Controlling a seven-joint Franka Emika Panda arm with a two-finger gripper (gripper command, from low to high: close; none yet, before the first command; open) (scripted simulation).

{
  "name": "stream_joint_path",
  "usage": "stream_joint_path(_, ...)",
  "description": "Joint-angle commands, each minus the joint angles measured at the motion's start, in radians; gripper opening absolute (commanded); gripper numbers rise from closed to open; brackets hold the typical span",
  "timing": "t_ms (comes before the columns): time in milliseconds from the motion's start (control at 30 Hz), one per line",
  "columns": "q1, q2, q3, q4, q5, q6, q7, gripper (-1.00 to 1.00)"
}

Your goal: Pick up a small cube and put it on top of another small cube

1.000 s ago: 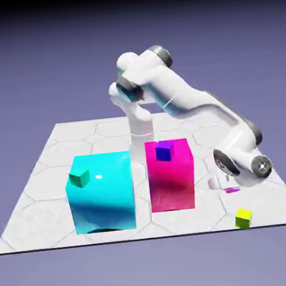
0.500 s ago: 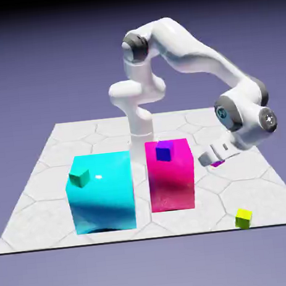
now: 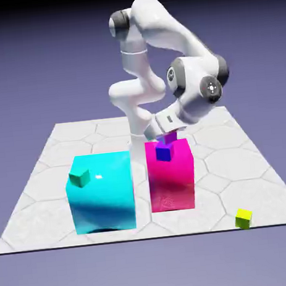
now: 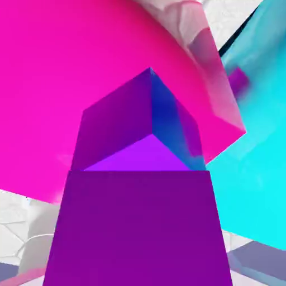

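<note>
The tool [image 3: 167, 132] is closed on the purple cube [image 4: 139, 229], which fills the lower middle of the hand view, one face toward the camera. In the exterior view the cube shows just under the tool, by the upper edge of the dark blue cube [image 3: 164, 151]. Whether the two touch, I cannot tell. The blue cube sits on the pink block [image 3: 172, 183], and in the hand view its corner points away from the held cube's flat edge, so the two look turned against each other. Let go at that angle, the upper cube would probably rest on less of the lower one and could tip. If the tool comes in too low or sideways, the held cube might knock the blue one along the glossy pink top, perhaps off its edge. Opening too high could make it drop and bounce; opening unevenly could drag it off centre. The cyan block [image 3: 103, 202], with the green cube [image 3: 79, 177] on it, stands beside the pink one, so a wide swing that way risks a bump.
</note>
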Motion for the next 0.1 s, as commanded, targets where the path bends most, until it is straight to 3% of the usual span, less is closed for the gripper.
stream_joint_path(0, 0.000, 0.000, 0.000, 0.000, -0.002, 0.000, 0.000, 1.00)
stream_joint_path(67, 0.003, 0.010, 0.002, 0.036, -0.002, -0.026, -0.002, 1.00)
